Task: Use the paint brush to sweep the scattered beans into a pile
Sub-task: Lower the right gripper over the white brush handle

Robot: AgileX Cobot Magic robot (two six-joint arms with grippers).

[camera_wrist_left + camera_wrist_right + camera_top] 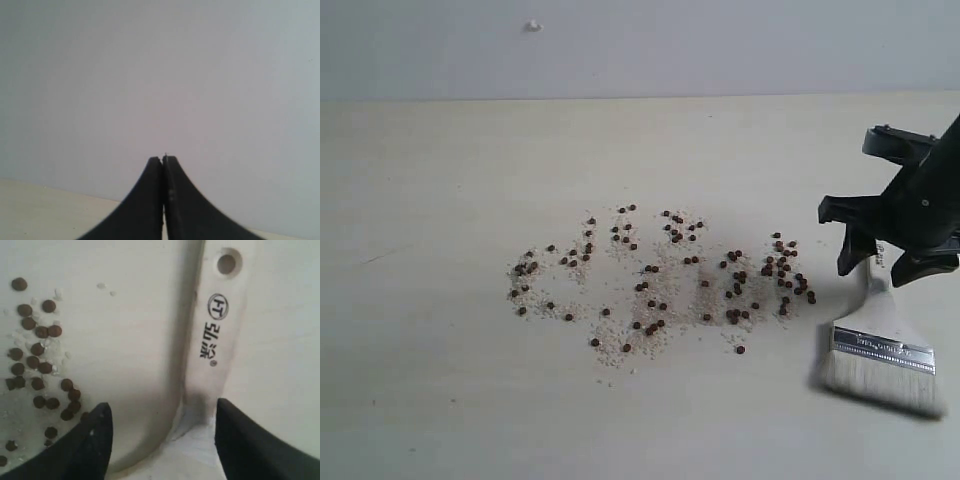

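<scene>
On table [420, 400], beans [650, 280] scattered; right gripper [880, 270] wide apart astride paint brush [880, 345] handle; left gripper [163, 165] closed.

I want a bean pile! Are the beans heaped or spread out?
Spread out. The beans lie scattered in loose patches, with no single heap.

paint brush handle [220, 340]: pale wood, smooth, faint sheen, black printed mark
ferrule [883, 350]: silver metal, bright, reflective
bristles [880, 385]: off-white fine fibres, matt
beans [660, 280]: dark reddish-brown, smooth dull skin
grains [59, 292]: whitish, coarse, slightly translucent
table [440, 400]: pale, smooth, matt
right gripper [876, 272]: black, plastic-looking, matt
left gripper [163, 160]: black, plastic-looking, matt
</scene>
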